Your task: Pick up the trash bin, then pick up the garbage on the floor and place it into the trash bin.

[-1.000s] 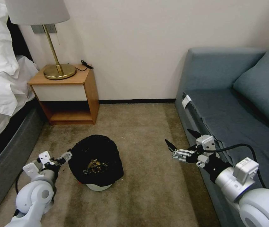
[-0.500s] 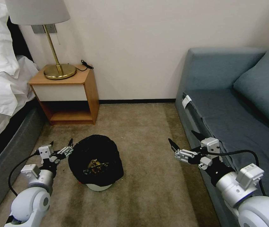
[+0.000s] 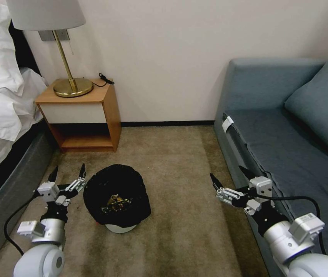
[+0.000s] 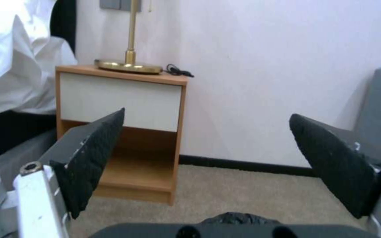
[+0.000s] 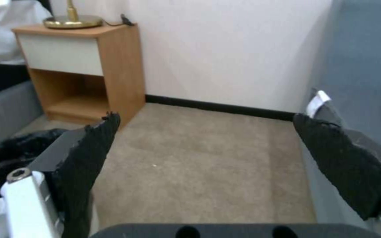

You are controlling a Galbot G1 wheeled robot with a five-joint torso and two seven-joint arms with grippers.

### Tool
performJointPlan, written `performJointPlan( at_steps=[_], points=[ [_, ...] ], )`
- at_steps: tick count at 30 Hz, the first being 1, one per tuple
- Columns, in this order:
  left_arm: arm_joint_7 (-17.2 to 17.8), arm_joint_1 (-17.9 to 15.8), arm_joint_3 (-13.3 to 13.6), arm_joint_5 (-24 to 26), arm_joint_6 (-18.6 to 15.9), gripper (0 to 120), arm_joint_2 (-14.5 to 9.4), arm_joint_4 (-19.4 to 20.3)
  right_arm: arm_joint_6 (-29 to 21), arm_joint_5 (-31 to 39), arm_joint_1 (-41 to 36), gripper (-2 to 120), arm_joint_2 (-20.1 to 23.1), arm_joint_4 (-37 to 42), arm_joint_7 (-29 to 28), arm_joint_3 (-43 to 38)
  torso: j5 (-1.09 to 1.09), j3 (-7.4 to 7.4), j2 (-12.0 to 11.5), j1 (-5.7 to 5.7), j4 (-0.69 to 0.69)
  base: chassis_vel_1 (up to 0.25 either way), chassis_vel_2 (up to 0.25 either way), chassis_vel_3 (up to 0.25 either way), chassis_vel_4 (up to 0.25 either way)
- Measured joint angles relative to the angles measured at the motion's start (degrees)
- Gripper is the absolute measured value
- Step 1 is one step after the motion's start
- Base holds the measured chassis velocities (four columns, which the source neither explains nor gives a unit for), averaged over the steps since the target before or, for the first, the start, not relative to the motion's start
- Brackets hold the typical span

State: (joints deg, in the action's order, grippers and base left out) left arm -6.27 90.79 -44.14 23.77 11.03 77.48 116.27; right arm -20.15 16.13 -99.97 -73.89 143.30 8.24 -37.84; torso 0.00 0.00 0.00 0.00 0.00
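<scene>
the left gripper [image 3: 67,173] is high over the carpet [image 3: 179,161], just beside the left rim of the trash bin [image 3: 117,196] and not touching it. its two black fingers [image 3: 82,170] stand wide apart and point up and away toward the wall, with nothing between them. in the left wrist view the same wide gap shows, with the bedside table [image 4: 124,132] seen through it and a small part of the black bag at the lower edge.

the right gripper [image 3: 229,178] hangs at the other side, well apart from the bin, close to the front edge of the grey-blue sofa [image 3: 287,127]. its fingers are also spread wide and hold nothing. in the right wrist view bare carpet lies between the fingers, and the black bag of the bin [image 5: 10,148] shows near one of them.

the trash bin stands upright on the carpet between the two arms, nearer to the left one. its black bag is crinkled over the rim, the white base shows below, and some garbage [image 3: 114,203] with a gold shine lies inside it.

farther back, the wooden bedside table [image 3: 81,115] stands against the wall [image 3: 171,57], with a brass lamp [image 3: 65,50] and a black cable on top. the bed [image 3: 2,92] with white sheets is at its left.
</scene>
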Motion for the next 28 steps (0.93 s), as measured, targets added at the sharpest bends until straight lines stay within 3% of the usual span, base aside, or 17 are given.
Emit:
performJointPlan(
  at_steps=[10,28],
  points=[
    [-0.6,1.4,-0.5,-1.1,0.5,100,-0.6,0.7,3.2,-3.1,-2.4,100,-3.3,0.0,0.0,-0.2,-0.01,0.00,0.0,0.00,0.00,0.000,0.000,0.000,0.000],
    [-1.0,1.2,0.3,-0.6,1.3,100,-2.0,0.1,4.3,-3.4,-2.2,100,-4.0,0.0,0.2,-0.6,0.00,0.00,0.0,0.00,0.00,0.000,0.000,0.000,0.000]
  ],
)
